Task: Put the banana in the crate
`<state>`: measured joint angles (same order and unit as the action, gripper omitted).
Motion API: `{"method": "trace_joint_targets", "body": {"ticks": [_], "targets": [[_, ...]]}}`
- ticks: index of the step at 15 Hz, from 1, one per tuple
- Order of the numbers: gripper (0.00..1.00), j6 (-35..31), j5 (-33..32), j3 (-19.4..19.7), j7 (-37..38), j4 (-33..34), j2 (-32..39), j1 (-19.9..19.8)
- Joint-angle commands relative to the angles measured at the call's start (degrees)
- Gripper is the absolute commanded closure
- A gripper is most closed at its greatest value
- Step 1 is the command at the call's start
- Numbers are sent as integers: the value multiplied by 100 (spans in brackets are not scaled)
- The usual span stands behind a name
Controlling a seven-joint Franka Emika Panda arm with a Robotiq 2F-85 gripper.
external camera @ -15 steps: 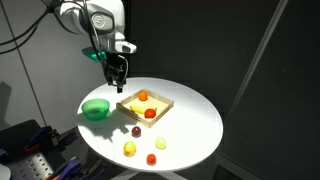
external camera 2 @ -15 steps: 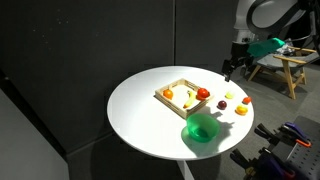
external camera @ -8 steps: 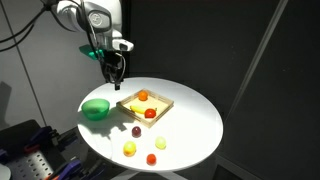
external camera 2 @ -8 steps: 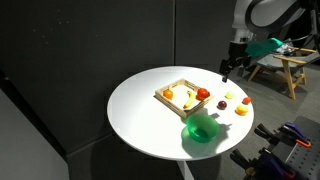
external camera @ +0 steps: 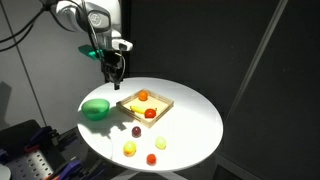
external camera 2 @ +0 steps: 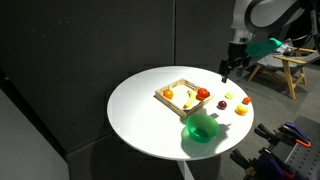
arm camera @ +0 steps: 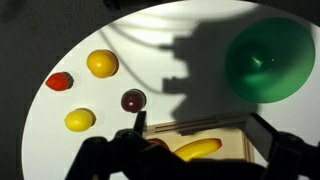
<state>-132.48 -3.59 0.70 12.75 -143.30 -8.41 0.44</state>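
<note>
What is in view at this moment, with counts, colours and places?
table: one, white, round, under everything.
crate: one, light wood, near the table's middle.
banana: one, yellow, lying in the crate.
fruits in the crate: two round, an orange one and a red one.
bowl: one, green, on the table beside the crate, not touching it.
loose fruits: four round, on the table outside the crate: a dark purple one, a red one and two yellow ones.
arm: one, white and grey, above the table.
gripper: one, dark, open, empty, raised above the table.
</note>
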Motion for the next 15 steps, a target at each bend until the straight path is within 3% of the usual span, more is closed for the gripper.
{"method": "trace_joint_targets", "body": {"ticks": [1, 15], "targets": [[0, 10, 13, -62, -12, 6, 7, -62], [0, 40, 182, -55, -209, -25, -345, -25]]}}
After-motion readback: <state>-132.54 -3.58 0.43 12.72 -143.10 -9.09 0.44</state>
